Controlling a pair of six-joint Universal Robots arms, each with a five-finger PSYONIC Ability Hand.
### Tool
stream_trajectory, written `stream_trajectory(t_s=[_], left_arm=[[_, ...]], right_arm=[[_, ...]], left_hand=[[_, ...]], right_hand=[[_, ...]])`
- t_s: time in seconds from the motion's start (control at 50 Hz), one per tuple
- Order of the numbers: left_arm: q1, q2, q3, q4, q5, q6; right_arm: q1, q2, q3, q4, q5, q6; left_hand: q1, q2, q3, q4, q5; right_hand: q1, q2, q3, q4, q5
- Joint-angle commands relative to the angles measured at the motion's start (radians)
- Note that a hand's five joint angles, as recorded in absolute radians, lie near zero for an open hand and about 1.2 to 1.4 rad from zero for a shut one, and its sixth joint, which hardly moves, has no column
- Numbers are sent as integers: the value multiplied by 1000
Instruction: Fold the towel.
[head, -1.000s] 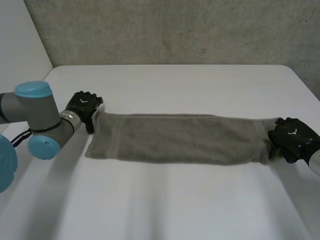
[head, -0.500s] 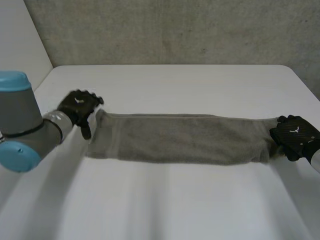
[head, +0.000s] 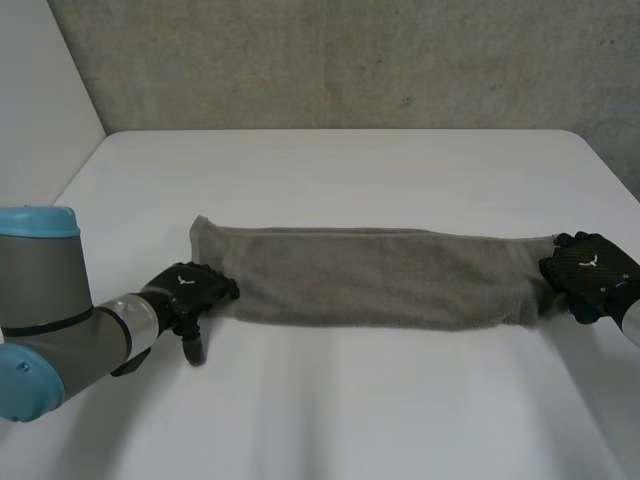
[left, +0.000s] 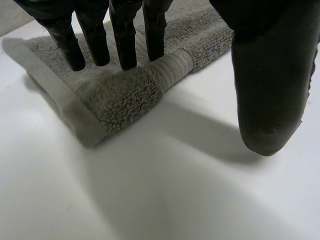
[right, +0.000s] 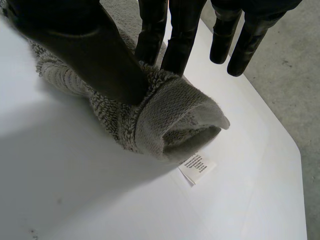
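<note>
Left robot hand (head: 186, 294) is shifting across the worktop (head: 350, 170) from the far-left corner of the towel (head: 380, 280) to the near-left one, fingers straight, holding nothing. Towel is lying in a long strip; right robot hand (head: 590, 275) is still pinching its right end, likely prepping the next fold.

The towel (head: 390, 275) spans left to right across the middle of the table (head: 340, 170); bare tabletop runs along its far and near sides.
</note>
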Motion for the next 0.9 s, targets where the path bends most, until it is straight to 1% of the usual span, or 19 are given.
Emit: stream_trajectory(t_s=[0.02,0.08,0.18,0.3,0.38,0.48,0.52,0.58,0.62,0.74,0.76,0.78,0.8,0.82,0.84,0.86,0.88,0.9], left_arm=[[22,22,-23,-6,-9,6],[23,55,-45,-9,-9,5],[28,104,-83,-9,-9,5],[29,154,-112,-11,-9,-3],[31,181,-129,-14,-8,-3],[34,222,-154,-49,-1,-4],[49,262,-171,-60,3,-7],[55,283,-177,-58,3,-10],[59,314,-178,-58,5,-33],[68,342,-174,-57,8,-87],[68,342,-174,-57,8,-87],[69,342,-171,-54,8,-87],[72,342,-169,-50,8,-89],[72,342,-169,-50,8,-89],[77,342,-166,-50,8,-90],[80,342,-163,-47,8,-92],[80,342,-163,-47,8,-92],[86,342,-161,-41,6,-93]], right_arm=[[-2,-2,-6,2,-1,-4],[-5,-4,-11,2,0,-4],[-43,-4,-20,2,-2,-7],[-52,-4,-32,2,-11,-10],[-84,-5,-45,4,-14,-8],[-112,-7,-60,12,-29,-10],[-121,-10,-72,19,-35,-15],[-143,-13,-118,35,-34,-27],[-146,-17,-147,44,-31,-28],[-129,-65,-258,110,-32,-24],[-93,-76,-282,125,-32,-12],[-28,-89,-305,137,-34,-9],[-28,-90,-305,137,-34,-8],[47,-100,-331,143,-28,-5],[47,-100,-332,143,-28,-5],[123,-103,-354,145,-15,-5],[124,-103,-355,145,-15,-5],[240,-100,-385,144,-5,-4]], left_hand=[[-5,-12,-43,-50,-14],[-5,-12,-43,-50,-14],[-5,-12,-43,-50,-14],[-5,-12,-43,-50,-14],[-5,-12,-43,-50,-14],[-14,-21,-43,-50,-22],[-58,-65,-43,-50,-66],[-73,-80,-43,-50,-81],[-149,-156,-43,-50,-157],[-152,-159,-43,-50,-160],[-152,-159,-43,-50,-160],[-152,-159,-43,-50,-160],[-152,-159,-43,-50,-160],[-152,-159,-43,-50,-160],[-152,-159,-43,-50,-160],[-152,-159,-43,-50,-160],[-152,-159,-43,-50,-160],[-152,-159,-43,-50,-160]], right_hand=[[93,102,-7,-60,62],[93,102,-7,-60,62],[93,102,-7,-60,62],[93,102,-7,-60,62],[93,102,-7,-60,62],[93,102,-7,-60,62],[93,102,-7,-60,62],[93,102,-7,-60,62],[93,102,-7,-60,62],[93,102,-7,-60,62],[93,102,-7,-60,62],[93,102,-7,-60,62],[93,102,-7,-60,62],[93,102,-7,-60,62],[93,102,-7,-60,62],[93,102,-7,-60,62],[93,102,-7,-60,62],[93,102,-7,-60,62]])
